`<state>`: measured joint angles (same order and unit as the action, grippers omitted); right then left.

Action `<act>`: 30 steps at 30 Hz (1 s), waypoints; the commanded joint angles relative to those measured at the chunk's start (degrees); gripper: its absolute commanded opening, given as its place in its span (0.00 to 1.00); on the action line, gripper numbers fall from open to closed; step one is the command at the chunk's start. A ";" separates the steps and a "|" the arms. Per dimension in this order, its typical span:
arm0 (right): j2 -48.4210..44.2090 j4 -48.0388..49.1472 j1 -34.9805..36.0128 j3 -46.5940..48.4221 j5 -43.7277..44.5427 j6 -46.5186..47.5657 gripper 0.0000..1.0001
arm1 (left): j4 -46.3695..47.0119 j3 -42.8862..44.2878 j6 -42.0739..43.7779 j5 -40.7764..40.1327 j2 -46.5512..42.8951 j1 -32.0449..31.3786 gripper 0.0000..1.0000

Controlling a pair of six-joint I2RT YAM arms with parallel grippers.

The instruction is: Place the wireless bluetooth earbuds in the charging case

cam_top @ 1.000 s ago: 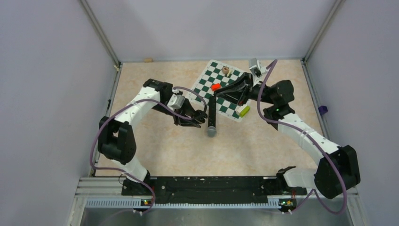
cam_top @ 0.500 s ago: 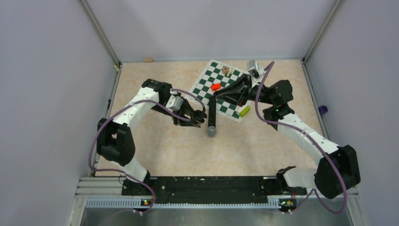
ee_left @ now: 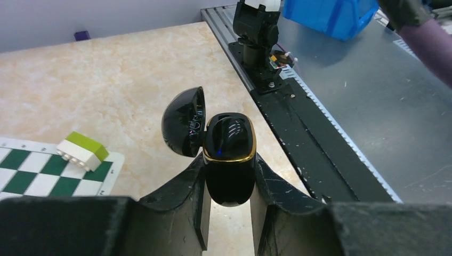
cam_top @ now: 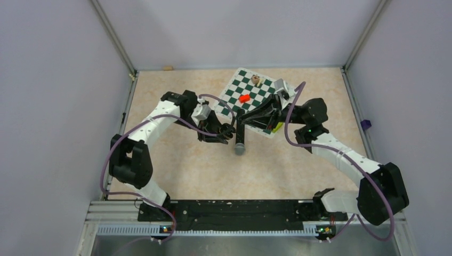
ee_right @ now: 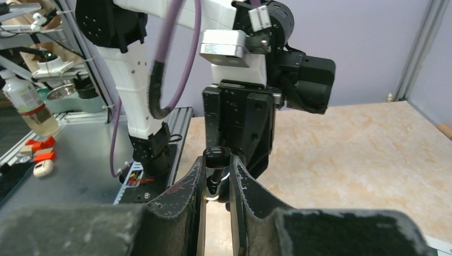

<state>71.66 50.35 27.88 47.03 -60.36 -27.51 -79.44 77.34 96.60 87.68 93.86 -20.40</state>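
The charging case (ee_left: 230, 154) is glossy black with a gold rim, and its lid (ee_left: 184, 128) hangs open to the left. My left gripper (ee_left: 228, 162) is shut on the case body and holds it above the table. A small black earbud (ee_right: 216, 156) is pinched at the fingertips of my right gripper (ee_right: 217, 165), which is shut on it. The bud hangs well above the case's gold rim (ee_right: 216, 198), right in front of the left gripper's body (ee_right: 240, 122). In the top view the left gripper (cam_top: 228, 129) and right gripper (cam_top: 238, 118) have a gap between their tips.
A black microphone (cam_top: 240, 140) lies on the table just below the two grippers. Behind them is a green-and-white chessboard (cam_top: 250, 101) with a red piece (cam_top: 244, 98) and a wooden piece (cam_top: 256, 80). A yellow-green block (ee_left: 82, 150) rests on the board's edge.
My right arm has come down slightly toward the left gripper, carrying the earbud toward the case. The left gripper has barely moved, still holding the case.
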 commanded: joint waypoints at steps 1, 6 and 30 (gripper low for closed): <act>-0.39 9.22 1.03 -1.36 -2.42 -1.00 0.00 | 15.79 -2.15 -20.38 7.96 -3.55 -0.01 0.00; -1.11 7.58 0.88 -1.11 -2.27 0.35 0.00 | 37.66 -5.64 -49.23 1.90 -5.78 -1.65 0.00; 0.80 17.45 0.56 -7.47 8.77 -1.09 0.00 | 144.74 -39.30 -125.86 -19.35 -15.94 -1.71 0.00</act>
<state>71.13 60.23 26.96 40.47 -53.89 -28.14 56.90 38.79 -25.28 68.20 79.75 -22.04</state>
